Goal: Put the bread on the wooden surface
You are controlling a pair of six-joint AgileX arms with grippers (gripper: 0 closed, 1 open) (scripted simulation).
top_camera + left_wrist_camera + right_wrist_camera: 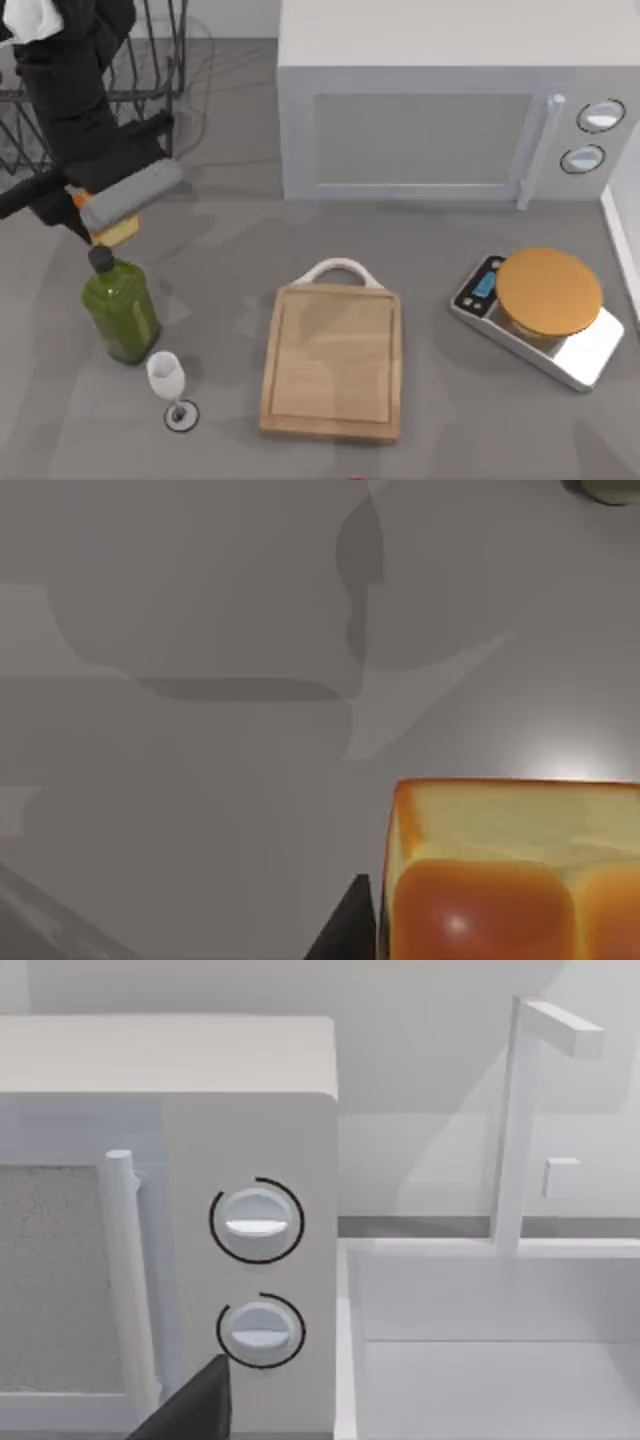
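The bread (118, 232) is a small golden-yellow chunk with an orange-brown crust. It sits in my left gripper (105, 220) at the table's far left, just behind the green bottle. The gripper is shut on it. In the left wrist view the bread (510, 870) hangs close to the camera over bare grey tabletop, with a dark finger (345, 930) beside it. The wooden surface (332, 365), a light-wood cutting board with a white arched handle, lies flat at the front middle, well to the right of the bread. My right gripper (190, 1410) is parked facing the microwave's knobs.
A green bottle (120, 310) and a wine glass (168, 380) stand between the bread and the board. A wire rack (150, 60) is at the back left, a microwave (440, 120) at the back, and a silver scale (545, 310) with a tan disc at the right.
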